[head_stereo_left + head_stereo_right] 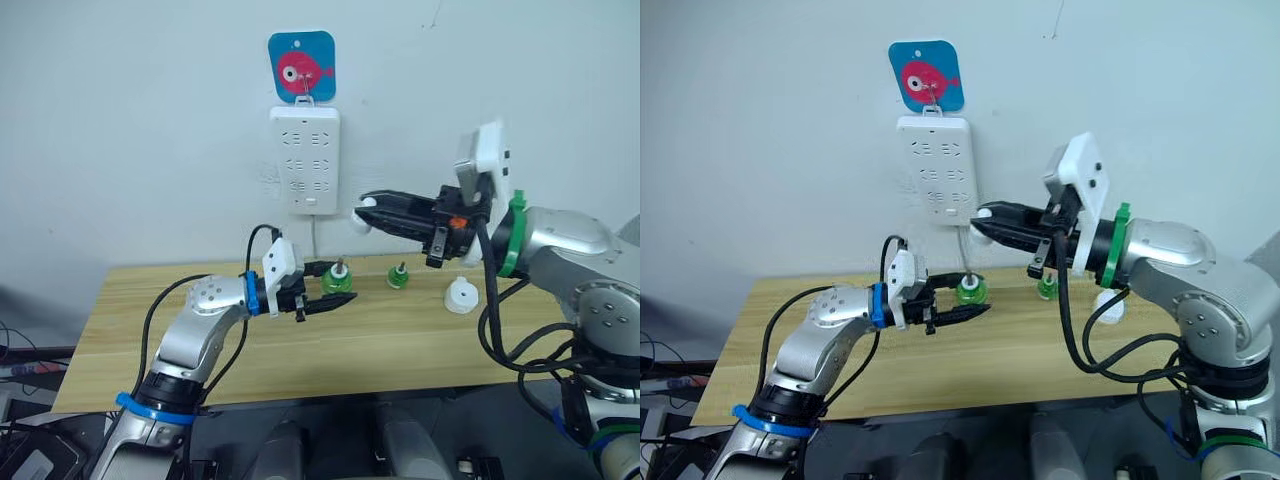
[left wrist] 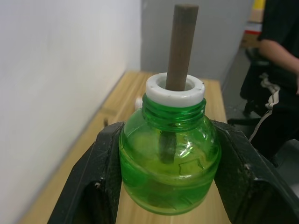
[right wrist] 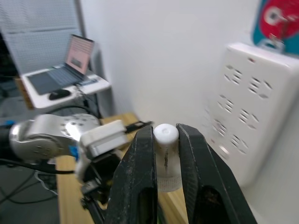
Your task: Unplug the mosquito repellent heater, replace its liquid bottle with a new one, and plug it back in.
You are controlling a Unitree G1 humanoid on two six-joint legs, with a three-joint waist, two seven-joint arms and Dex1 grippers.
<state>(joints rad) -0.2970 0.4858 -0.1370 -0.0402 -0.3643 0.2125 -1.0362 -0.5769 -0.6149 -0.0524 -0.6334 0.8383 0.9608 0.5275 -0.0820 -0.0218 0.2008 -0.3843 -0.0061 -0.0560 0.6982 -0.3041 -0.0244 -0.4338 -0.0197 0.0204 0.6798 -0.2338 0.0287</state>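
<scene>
My right gripper [image 1: 366,213] is shut on the small white cap of a liquid bottle, held in the air just below and to the right of the white power strip [image 1: 304,158] on the wall. My left gripper [image 1: 342,293] is shut on a green liquid bottle [image 2: 170,158] with a brown wick and white collar, held upright well above the wooden table [image 1: 300,345]. A second green bottle [image 1: 398,275] stands on the table further right, between the two grippers.
A small white rounded piece [image 1: 461,296] sits on the table at the right, under my right arm. A blue card with a pink fish [image 1: 301,65] hangs above the strip. A person sits beyond the table's end in the left wrist view.
</scene>
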